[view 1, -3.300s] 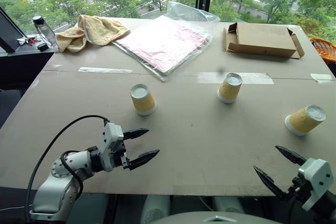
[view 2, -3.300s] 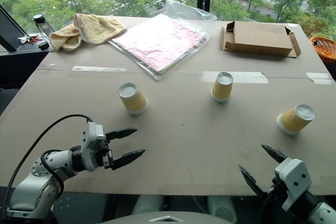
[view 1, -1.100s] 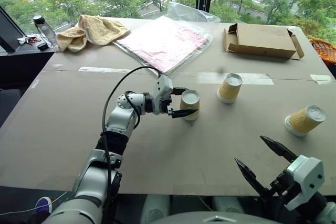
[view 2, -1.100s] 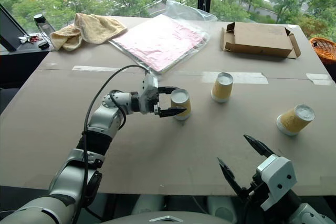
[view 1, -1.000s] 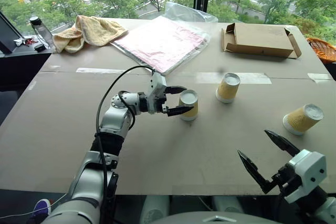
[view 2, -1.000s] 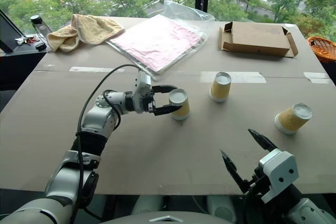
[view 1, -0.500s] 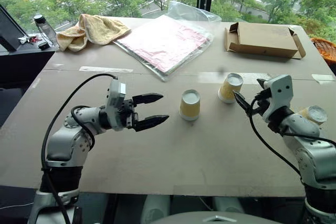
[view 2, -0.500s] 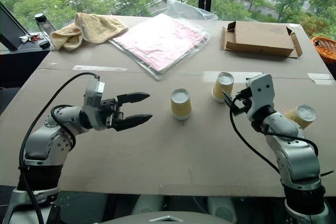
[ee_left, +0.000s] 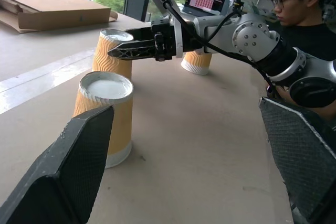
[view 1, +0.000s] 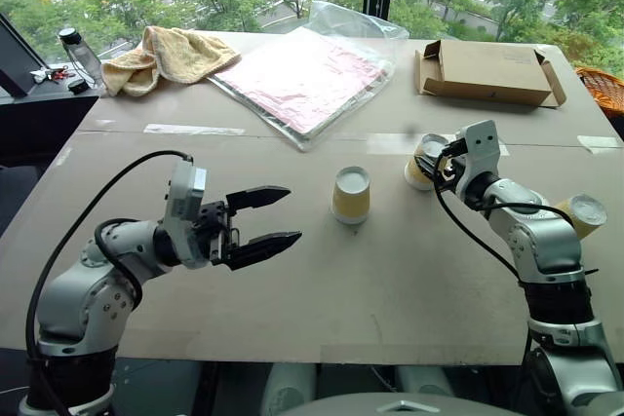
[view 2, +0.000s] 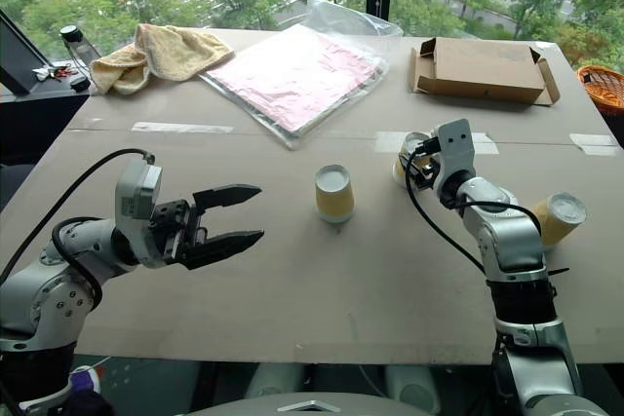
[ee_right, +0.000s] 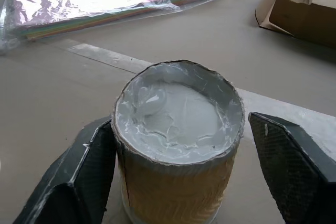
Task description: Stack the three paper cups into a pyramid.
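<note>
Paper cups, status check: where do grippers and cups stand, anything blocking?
Left gripper jaws open, off the cups. Right gripper jaws open, astride the rear cup. Middle cup and right-hand cup apart, none stacked. Right arm between them.

End effectors spread: left (view 1: 283, 213), right (ee_right: 178, 124)
</note>
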Robot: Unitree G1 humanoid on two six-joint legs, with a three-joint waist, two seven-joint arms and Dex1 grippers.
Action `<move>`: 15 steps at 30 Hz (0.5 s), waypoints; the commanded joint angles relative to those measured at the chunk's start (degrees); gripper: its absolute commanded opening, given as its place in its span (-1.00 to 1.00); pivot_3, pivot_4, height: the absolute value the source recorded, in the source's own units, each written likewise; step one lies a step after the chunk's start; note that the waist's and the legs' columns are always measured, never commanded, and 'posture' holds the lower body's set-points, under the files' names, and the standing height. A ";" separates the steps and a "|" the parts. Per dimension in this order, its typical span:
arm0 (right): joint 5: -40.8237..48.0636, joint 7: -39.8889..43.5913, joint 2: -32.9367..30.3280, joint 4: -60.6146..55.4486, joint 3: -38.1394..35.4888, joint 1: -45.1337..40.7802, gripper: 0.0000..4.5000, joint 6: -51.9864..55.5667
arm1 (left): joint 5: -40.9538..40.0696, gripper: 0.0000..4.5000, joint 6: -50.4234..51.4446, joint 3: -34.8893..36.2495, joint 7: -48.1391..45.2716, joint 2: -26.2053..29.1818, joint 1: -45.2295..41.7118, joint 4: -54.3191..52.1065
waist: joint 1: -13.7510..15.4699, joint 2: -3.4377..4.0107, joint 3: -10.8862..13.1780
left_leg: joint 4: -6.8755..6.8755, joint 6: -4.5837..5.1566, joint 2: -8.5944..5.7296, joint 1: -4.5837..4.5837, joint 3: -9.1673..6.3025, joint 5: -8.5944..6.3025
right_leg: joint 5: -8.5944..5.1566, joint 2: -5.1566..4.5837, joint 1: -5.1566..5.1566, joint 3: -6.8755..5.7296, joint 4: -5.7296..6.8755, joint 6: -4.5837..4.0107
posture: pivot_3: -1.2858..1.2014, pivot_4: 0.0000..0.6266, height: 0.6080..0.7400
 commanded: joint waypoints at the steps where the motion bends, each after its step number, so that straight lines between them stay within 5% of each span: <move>1: 0.68 1.82 -0.85 -3.29 -1.05 -0.61 -0.08 -1.40 | -1.76 1.00 -0.10 1.75 -1.02 1.57 0.22 -1.62 | -0.01 0.01 0.01 | -0.01 0.00 0.00 -0.01 -0.01 0.00 | 0.00 0.00 -0.01 0.00 0.00 0.00 | 0.03 -0.52 1.00; 15: 8.61 9.63 -9.12 -31.63 2.37 17.15 -0.08 5.31 | 0.21 1.00 -1.97 -0.71 -5.71 3.23 -1.30 3.18 | -0.23 0.05 0.03 | -0.06 0.00 0.02 0.01 -0.01 0.00 | -0.02 0.02 -0.03 0.01 -0.04 0.00 | 0.03 -0.52 1.00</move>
